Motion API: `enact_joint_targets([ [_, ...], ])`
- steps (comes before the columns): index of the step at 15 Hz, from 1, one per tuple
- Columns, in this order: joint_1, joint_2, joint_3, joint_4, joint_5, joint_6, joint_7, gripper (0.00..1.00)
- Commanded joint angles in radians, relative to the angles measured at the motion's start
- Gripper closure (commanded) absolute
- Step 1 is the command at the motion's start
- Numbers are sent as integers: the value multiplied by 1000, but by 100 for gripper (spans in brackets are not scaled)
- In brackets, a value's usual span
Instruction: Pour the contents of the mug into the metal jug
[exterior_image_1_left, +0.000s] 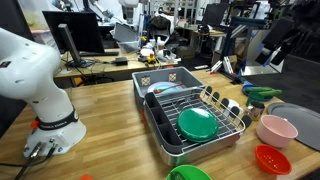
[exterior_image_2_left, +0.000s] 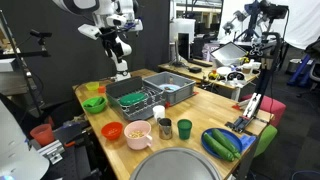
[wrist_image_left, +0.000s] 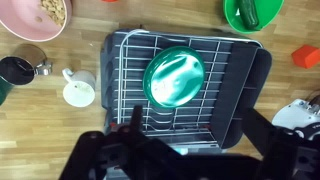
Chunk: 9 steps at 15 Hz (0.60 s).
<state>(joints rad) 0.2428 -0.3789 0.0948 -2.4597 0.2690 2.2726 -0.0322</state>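
Observation:
The small white mug (wrist_image_left: 78, 90) stands on the wooden table left of the dish rack, with the dark metal jug (wrist_image_left: 17, 70) just beyond it. In an exterior view the mug (exterior_image_2_left: 163, 126) sits just behind the jug (exterior_image_2_left: 184, 127). My gripper (exterior_image_2_left: 119, 55) hangs high above the dish rack, well away from both. In the wrist view its two dark fingers (wrist_image_left: 196, 140) are spread wide with nothing between them. What is inside the mug cannot be made out.
A grey dish rack (wrist_image_left: 255, 75) holds a green plate (wrist_image_left: 177, 77). The pink bowl (wrist_image_left: 40, 15) holds cereal. Around stand a green bowl (wrist_image_left: 253, 12), a red bowl (exterior_image_2_left: 95, 103), a blue plate with green vegetables (exterior_image_2_left: 225, 143) and a large grey plate (exterior_image_2_left: 175, 165).

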Motion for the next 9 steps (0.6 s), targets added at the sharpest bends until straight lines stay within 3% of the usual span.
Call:
enact_joint_targets([
  [1,-12,0,11,2,5,-4,-3,0],
  [9,-152,79,-25,-23,18,144,269,0],
])
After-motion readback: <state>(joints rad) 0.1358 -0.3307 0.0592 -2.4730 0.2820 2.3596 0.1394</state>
